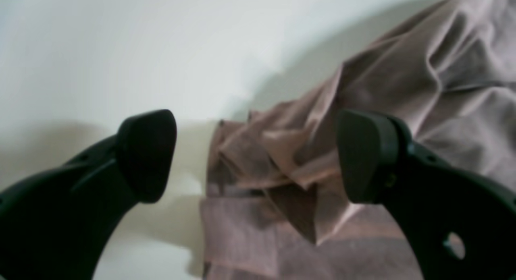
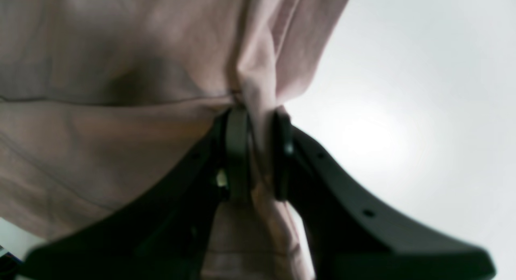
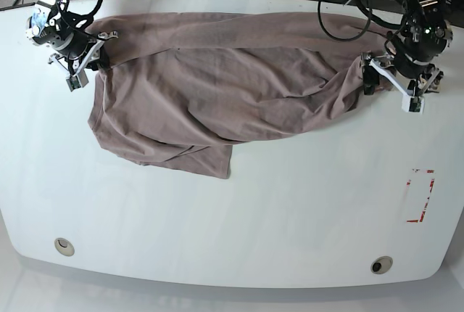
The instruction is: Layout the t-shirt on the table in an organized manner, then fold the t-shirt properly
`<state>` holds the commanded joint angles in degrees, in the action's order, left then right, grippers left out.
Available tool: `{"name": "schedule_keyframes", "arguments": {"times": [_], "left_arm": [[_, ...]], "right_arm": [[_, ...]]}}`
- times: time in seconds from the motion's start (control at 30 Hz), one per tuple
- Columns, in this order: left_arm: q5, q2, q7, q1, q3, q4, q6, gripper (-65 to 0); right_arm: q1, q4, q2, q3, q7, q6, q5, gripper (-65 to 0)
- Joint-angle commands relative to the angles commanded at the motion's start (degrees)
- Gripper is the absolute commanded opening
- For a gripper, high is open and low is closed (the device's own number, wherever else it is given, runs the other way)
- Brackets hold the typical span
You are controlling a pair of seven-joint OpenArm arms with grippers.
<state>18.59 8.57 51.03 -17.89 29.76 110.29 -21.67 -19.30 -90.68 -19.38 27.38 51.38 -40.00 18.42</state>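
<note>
The jaws of the right gripper are pressed together on a bunched fold of the t-shirt, the cloth squeezed between the two dark pads and spilling out above and below them. The jaws of the left gripper stand spread wide, with a crumpled, folded edge of the t-shirt lying in the gap between the pads; neither pad touches the cloth as far as the left wrist view shows.

In the base view the right gripper sits at the far-left end of the t-shirt, and the left gripper sits at its far-right end, just beside the tapering corner of fabric there. The garment is stretched between them, so its long axis runs side to side across the back half of the surface, roughly parallel to the far edge. The upper border of the cloth is pulled fairly straight from one gripper to the other. Below it the fabric is rumpled, with diagonal creases running toward the right end, and a wide flap hangs down toward the front on the left side, ending in a folded-over corner near the middle.

Nearer the front edge lie two round grommet holes, and a red tape mark sits to the right, well apart from the cloth.
</note>
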Motion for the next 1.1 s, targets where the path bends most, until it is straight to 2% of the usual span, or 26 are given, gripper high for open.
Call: {"name": "schedule_keyframes", "arguments": {"times": [0.43,0.63,1.1], "left_arm": [[0.62,-0.70,-0.18,0.09,4.75,-2.11,0.26,-5.1],[0.62,-0.79,-0.18,0.18,9.67,-2.81,0.09,-5.1],[0.62,-0.79,-0.26,2.11,8.97,-5.98,0.09,-5.1]], "right_arm": [[0.00,0.00,0.00,0.00,0.00,0.00,0.00,-56.1],[0.00,0.09,0.00,0.00,0.00,0.00,0.00,-56.1],[0.00,0.00,0.00,0.00,0.00,0.00,0.00,-56.1]]}}
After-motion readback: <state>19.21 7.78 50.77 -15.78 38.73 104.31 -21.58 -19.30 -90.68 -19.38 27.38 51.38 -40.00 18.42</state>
